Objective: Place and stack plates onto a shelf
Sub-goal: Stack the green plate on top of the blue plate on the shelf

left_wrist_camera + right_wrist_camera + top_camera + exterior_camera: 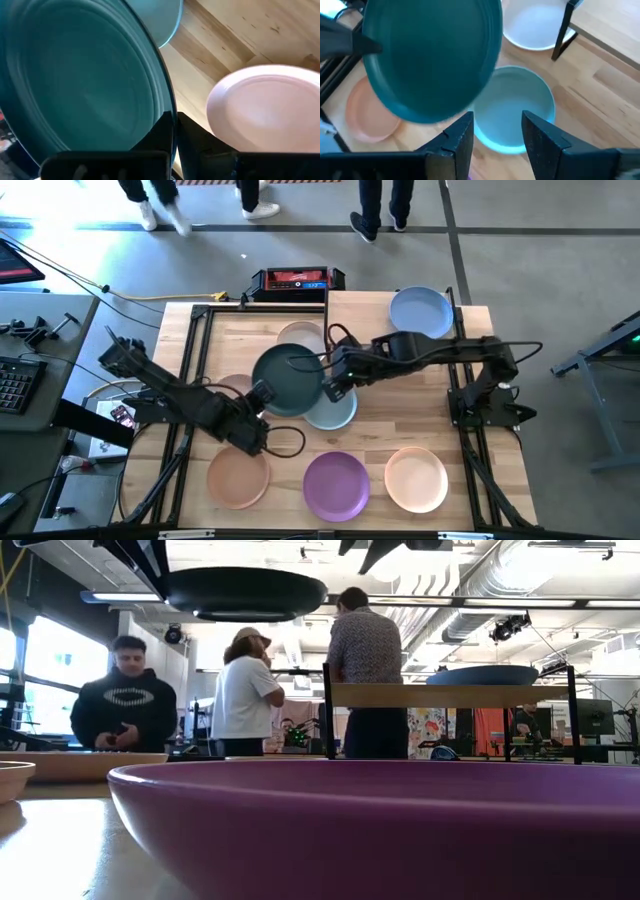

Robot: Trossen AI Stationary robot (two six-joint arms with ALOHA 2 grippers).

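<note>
A dark teal plate (290,378) hangs in the air over the table's middle, high in the low view (245,590). My left gripper (262,398) is shut on its near left rim. My right gripper (333,388) stands open just off the plate's right rim, with nothing between its fingers (497,132). The shelf (400,300) stands at the far right and bears a blue plate (420,310). Below the teal plate a pale blue-green plate (515,110) and a pink plate (265,105) lie flat on the table. My left gripper pinches the teal plate's rim (171,117) between its two fingers, one on the upper face and one on the underside. The fingers slant down from the table's near left. The plate is lifted clear of the table and sits almost level.
A peach plate (238,477), a purple plate (336,485) and a cream plate (415,478) lie in a row along the near edge. A beige plate (300,335) lies beside the shelf's black leg (562,30). People stand beyond the far edge.
</note>
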